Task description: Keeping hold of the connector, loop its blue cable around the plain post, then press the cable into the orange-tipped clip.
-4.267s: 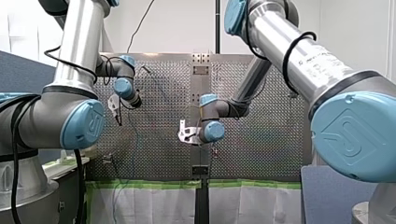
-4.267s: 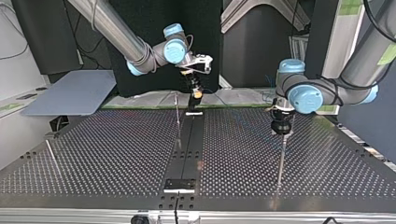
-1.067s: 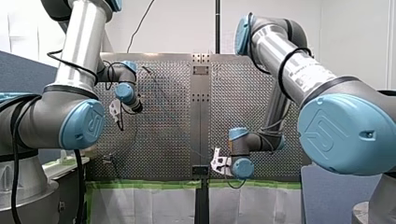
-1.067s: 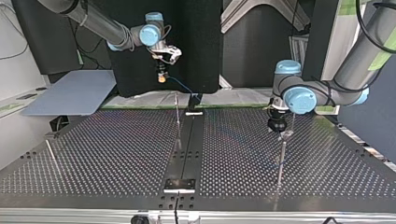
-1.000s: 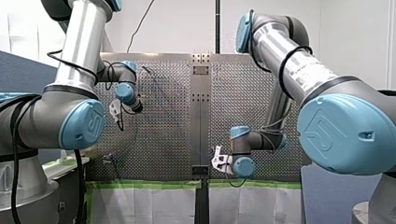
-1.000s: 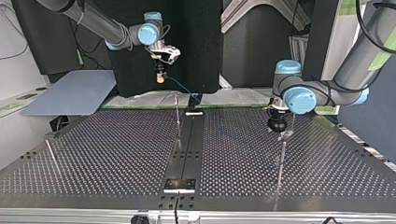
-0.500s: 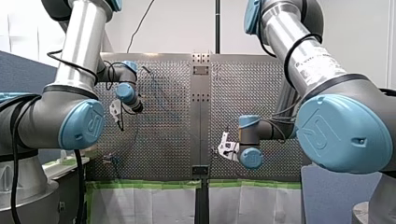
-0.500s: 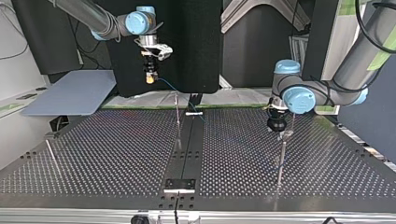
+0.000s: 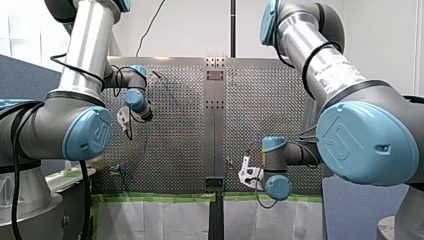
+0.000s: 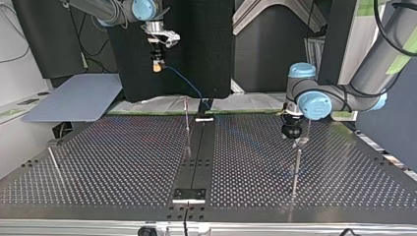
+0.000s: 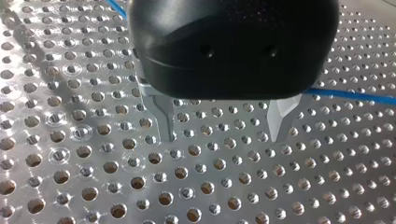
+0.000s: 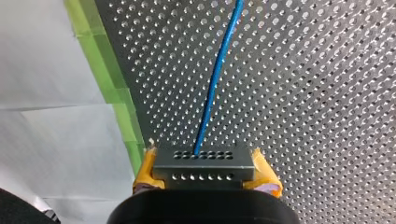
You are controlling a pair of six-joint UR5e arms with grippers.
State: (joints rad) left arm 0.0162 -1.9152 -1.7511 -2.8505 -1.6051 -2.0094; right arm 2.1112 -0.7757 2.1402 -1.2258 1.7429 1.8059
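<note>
In the top view my right gripper (image 10: 157, 66) hangs high above the table's far edge, shut on the grey connector (image 12: 204, 158) between yellow pads (image 12: 145, 170). The blue cable (image 10: 182, 81) slopes from it down to the far end of the table's centre strip. A thin plain post (image 10: 187, 123) stands just beside that end. My left gripper (image 10: 293, 133) hovers low over the perforated table (image 10: 108, 157), close above another thin post (image 10: 296, 169). Its metal fingers (image 11: 163, 116) stand open with nothing between them, and the cable (image 11: 345, 95) runs across the plate beside them.
A third thin post (image 10: 54, 162) stands at the top view's left. A grey-blue board (image 10: 74, 98) lies beyond the table's far left corner. Green tape (image 12: 116, 93) and white sheeting (image 12: 46, 70) border the plate under my right gripper.
My right gripper has carried the connector up and toward the top view's left, drawing the blue cable out. In the front view it has moved right and down. The left arm has moved slightly.
</note>
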